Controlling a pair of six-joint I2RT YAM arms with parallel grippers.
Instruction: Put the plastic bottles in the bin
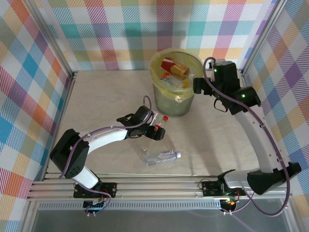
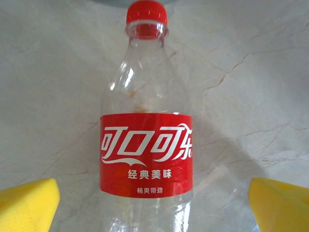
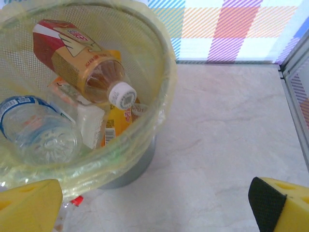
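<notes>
The left gripper (image 2: 154, 212) stood wide open with nothing in it, its yellow pads (image 2: 26, 205) set either side of a red-capped bottle (image 2: 146, 154) without touching it. That bottle lay on the tabletop (image 2: 251, 72), cap pointing far toward the foot of the bin (image 1: 175, 104), red label facing up. It looked empty, so I judged it very light, thin-walled and quick to dent under a hard squeeze, and smooth and round enough to roll or slip. The labelled middle of the body seemed the best place to close on, squarely across its width. The left arm (image 1: 104, 137) reached from its near-left base with the elbow low and the forearm running right toward the middle of the tabletop, wrist tipped downward. A second clear bottle (image 1: 161, 157) lay on its side nearer, apart from the first. The right gripper (image 3: 154, 208) also gaped empty, hanging above the right rim of the bin, where several bottles (image 3: 91, 67) already lay. The right arm (image 1: 258, 130) arched up from the near right and bent left at the wrist.
</notes>
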